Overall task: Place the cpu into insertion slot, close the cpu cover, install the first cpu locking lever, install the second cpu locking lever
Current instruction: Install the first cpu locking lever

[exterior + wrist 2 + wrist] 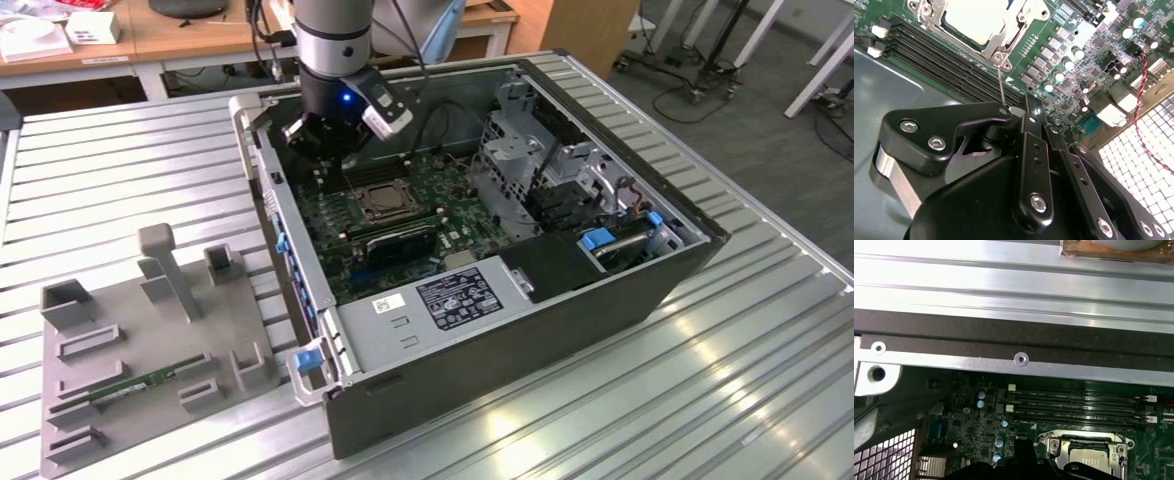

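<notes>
Chip [974,20] is sitting flat in the socket [378,200], mid-board inside the open case [534,350]. Cover [1010,34] is lying down over the chip's edges, so seating looks done but closing doesn't yet.

Gripper [1015,111] is hanging just off the socket's corner, fingertips drawn together on the free end of a thin locking lever [1001,82]. It's reading as a pinch (the contact itself is half hidden by the finger links). Lever is rising off its hinge corner rather than lying along the frame, so I'm judging it unlatched. Holding it at the tip is giving the most leverage.

It's a tight spot:
- Memory slots [949,65] are running right beside the lever.
- Case wall [1004,365] is sitting close behind the slots.
- Capacitors [1069,63] and a red-black cable [1141,80] are crowding the other side.

Drive cage [514,150] and the grey parts tray [114,330] on the table [747,400] are lying well clear.
</notes>
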You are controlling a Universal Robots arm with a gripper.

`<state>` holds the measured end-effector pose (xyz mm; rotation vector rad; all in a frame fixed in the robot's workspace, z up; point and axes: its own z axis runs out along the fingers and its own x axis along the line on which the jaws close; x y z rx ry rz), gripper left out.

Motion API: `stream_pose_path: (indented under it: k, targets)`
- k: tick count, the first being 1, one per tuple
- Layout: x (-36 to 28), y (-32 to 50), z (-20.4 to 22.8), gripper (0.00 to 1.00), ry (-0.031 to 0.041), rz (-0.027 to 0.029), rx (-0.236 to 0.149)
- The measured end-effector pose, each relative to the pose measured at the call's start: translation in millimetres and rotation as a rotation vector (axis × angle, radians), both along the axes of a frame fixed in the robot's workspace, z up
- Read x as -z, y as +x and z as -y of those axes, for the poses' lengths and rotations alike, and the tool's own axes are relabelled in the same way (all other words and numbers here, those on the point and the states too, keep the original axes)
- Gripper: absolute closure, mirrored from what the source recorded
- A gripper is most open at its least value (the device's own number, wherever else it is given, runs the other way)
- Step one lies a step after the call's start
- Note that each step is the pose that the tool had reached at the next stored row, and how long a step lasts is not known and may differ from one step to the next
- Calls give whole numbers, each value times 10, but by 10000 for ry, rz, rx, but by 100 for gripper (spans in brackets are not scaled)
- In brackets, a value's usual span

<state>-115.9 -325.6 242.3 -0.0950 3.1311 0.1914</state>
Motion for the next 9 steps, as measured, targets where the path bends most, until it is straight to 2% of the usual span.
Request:
stream_pose_path:
  k: [6, 9]
  targets:
    - [1, 66, 1, 89, 10, -1, 0]
    - [1, 67, 1, 89, 13, 0, 1]
